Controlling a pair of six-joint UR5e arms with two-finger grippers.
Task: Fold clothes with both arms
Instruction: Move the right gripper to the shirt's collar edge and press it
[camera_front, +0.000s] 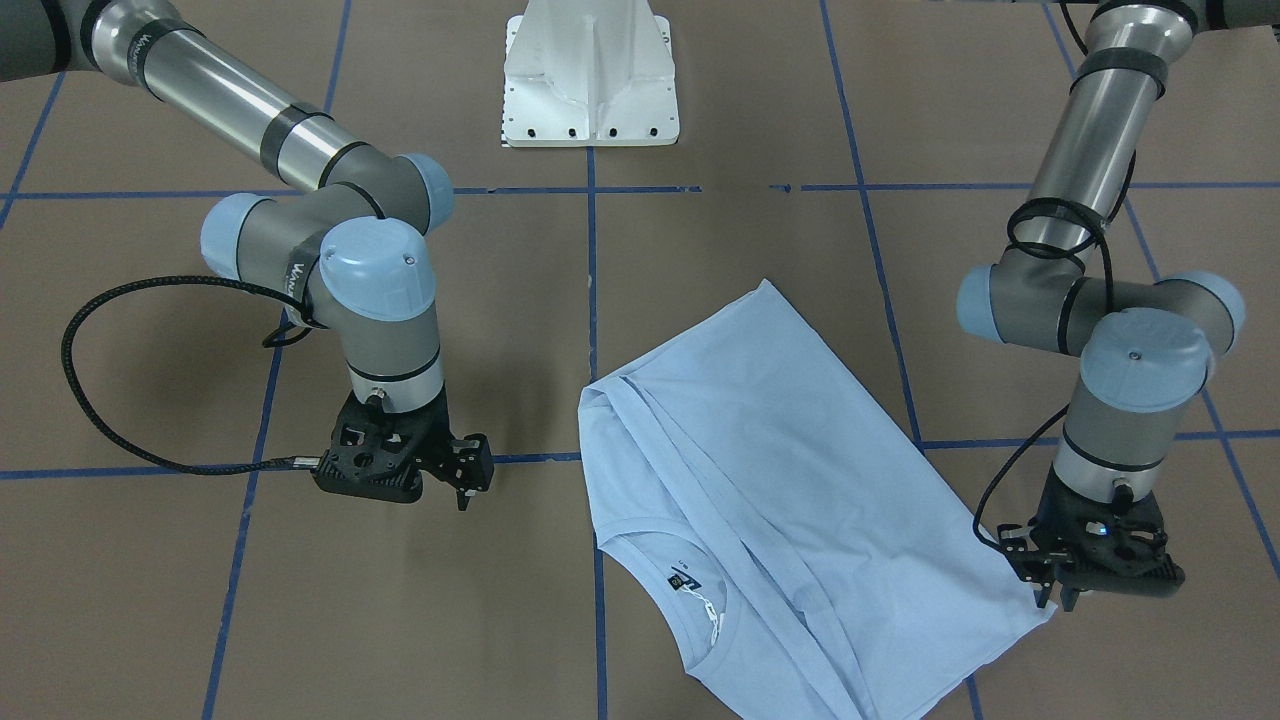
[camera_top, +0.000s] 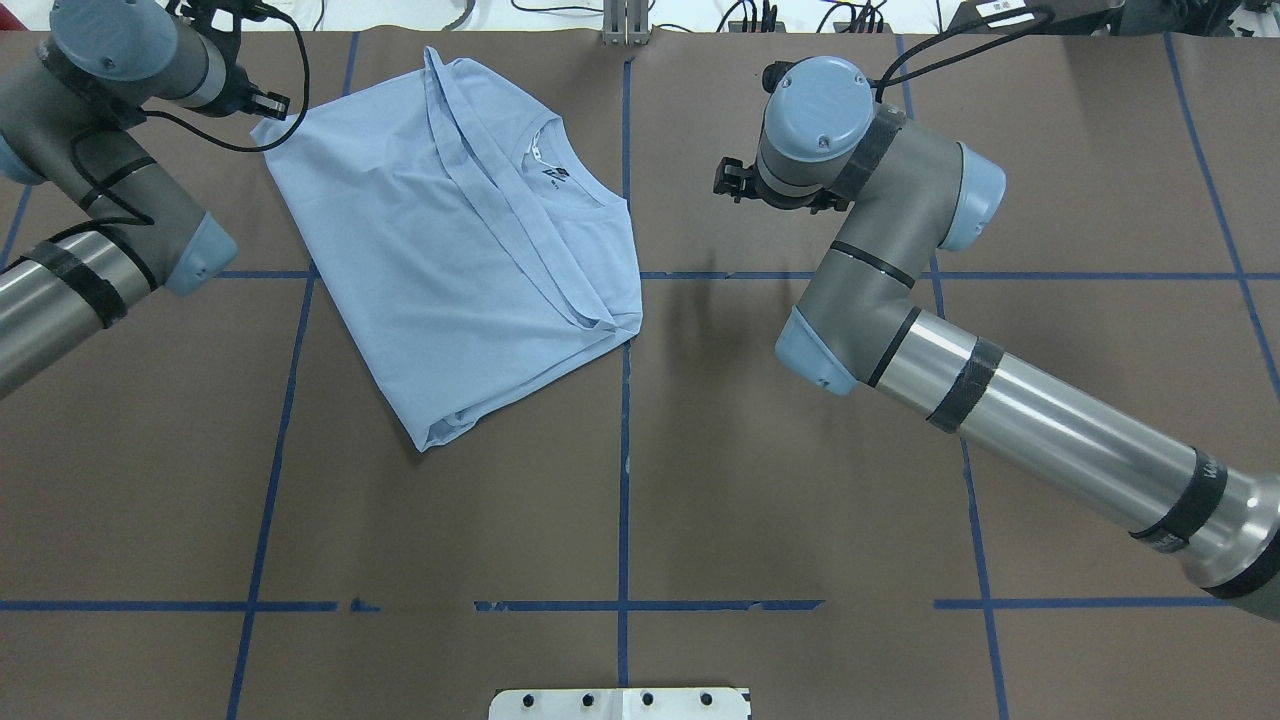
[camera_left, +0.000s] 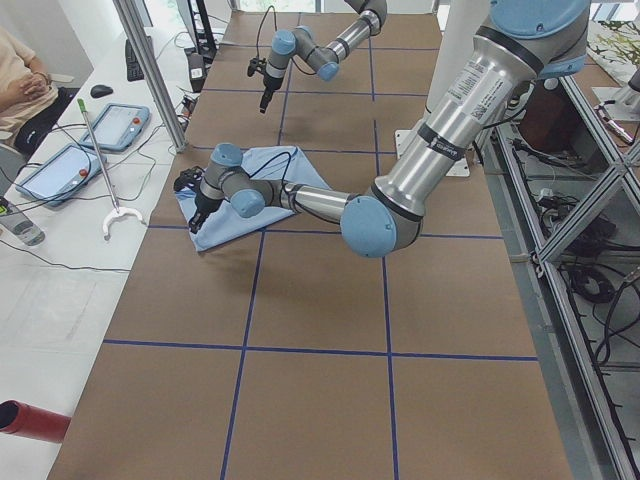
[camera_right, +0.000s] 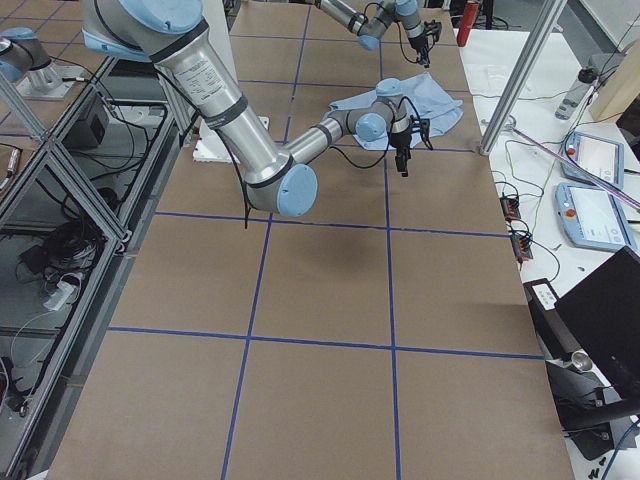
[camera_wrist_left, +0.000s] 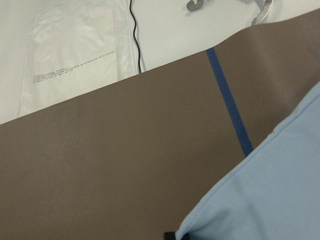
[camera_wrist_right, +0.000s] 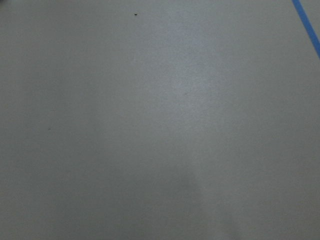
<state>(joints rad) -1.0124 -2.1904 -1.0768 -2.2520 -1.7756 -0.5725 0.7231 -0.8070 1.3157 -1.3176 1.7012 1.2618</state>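
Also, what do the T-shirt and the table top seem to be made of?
T-shirt: a soft knit cloth, probably cotton jersey, matt pale blue; it lies in limp folds with soft creases. Table top: looks like brown paper or thin card, matt, flat, without shine. The blue lines on it seem to be stuck-on tape; one is broken in places.

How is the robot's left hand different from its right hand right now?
The black left hand is at a corner of the pale blue T-shirt; the black right hand is apart from it, over bare brown table. The left hand's camera sees shirt cloth; the right hand's sees only table. Both point down.
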